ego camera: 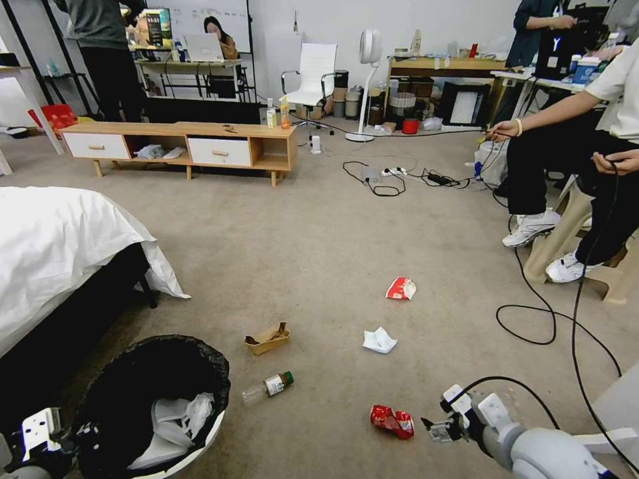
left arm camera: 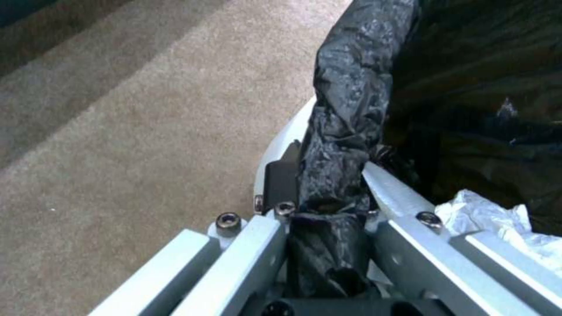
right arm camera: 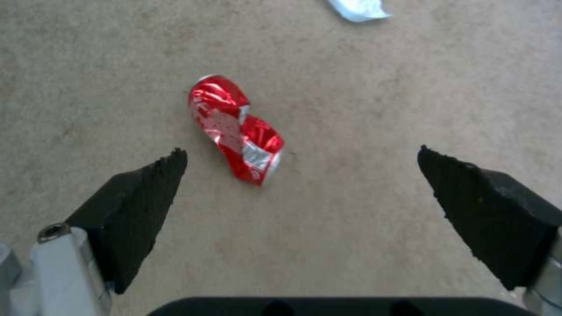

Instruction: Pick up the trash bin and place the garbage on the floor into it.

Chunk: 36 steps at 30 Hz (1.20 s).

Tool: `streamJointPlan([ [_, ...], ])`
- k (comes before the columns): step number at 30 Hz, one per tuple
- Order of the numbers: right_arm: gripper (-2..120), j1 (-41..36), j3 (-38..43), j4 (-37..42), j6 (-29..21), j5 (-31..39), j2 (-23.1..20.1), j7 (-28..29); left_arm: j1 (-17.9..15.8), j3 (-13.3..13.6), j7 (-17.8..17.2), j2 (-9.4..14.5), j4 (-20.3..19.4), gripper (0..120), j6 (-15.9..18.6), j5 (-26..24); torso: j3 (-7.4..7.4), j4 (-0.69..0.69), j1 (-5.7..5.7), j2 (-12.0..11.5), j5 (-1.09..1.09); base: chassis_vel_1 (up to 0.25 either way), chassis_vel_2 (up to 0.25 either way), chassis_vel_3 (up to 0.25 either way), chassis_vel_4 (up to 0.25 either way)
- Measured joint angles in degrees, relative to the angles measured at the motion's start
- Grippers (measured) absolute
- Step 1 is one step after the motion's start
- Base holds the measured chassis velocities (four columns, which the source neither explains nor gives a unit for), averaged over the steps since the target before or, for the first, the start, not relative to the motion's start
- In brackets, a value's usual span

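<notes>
Black pads of the right pincer (right arm camera: 301,175) stand wide apart, hanging low over the carpet (ego camera: 319,239), with the crushed red can (right arm camera: 237,128) lying on the floor just beyond the gap between them, nearer one pad than the other and touching neither. In the head view that pincer (ego camera: 440,429) sits just beside the can (ego camera: 392,421), at the robot's lower right. The left pincer (left arm camera: 328,197) is clamped on the rim of the trash bin (left arm camera: 351,87), pinching the folded black bag between its metal fingers (left arm camera: 398,197). Seen from the head, the trash bin (ego camera: 200,442) is at the robot's lower left, next to the bed (ego camera: 60,233), with crumpled white tissues (ego camera: 174,419) already inside. Farther out on the floor lie a clear bottle (ego camera: 268,387) with a green cap, a brown cardboard tray (ego camera: 267,338), a crumpled white tissue (ego camera: 379,340) and, beyond it, a red-and-white packet (ego camera: 401,288), all apart from one another.
</notes>
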Motion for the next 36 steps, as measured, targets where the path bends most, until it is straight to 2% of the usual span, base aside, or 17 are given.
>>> streamJointPlan([
  [5,100,5.72,-6.19,-4.26,2.67,-0.58,2.66,0.00,-0.06,-0.28,0.10,-0.34,0.37,1,0.00,0.11,0.00,0.02,0.00,0.00,0.00,0.000,0.000,0.000,0.000],
  [12,100,11.01,-11.50,-8.16,3.86,-0.83,5.05,-0.49,-0.72,-0.16,0.11,-0.60,1.11,1,0.00,0.11,0.00,0.00,0.00,0.00,-0.01,0.000,0.000,0.000,0.000],
  [17,100,15.60,-17.61,-14.43,6.08,-1.58,7.69,-1.14,-1.34,-0.19,0.03,-0.50,1.88,1,0.00,0.10,0.00,0.01,0.00,0.00,-0.02,0.000,0.000,0.000,0.000],
  [24,100,17.88,-21.22,-20.98,8.40,-3.13,9.77,-2.38,-1.59,-0.09,-0.01,-0.72,2.63,1,0.00,0.32,0.00,0.01,0.00,0.00,0.00,0.000,0.000,0.000,0.000],
  [36,100,19.25,-22.80,-28.36,12.47,-5.73,11.62,-3.54,-1.71,0.31,-0.01,-0.70,3.48,1,0.00,0.74,0.00,0.01,0.00,0.00,0.00,0.000,0.000,0.000,0.000],
])
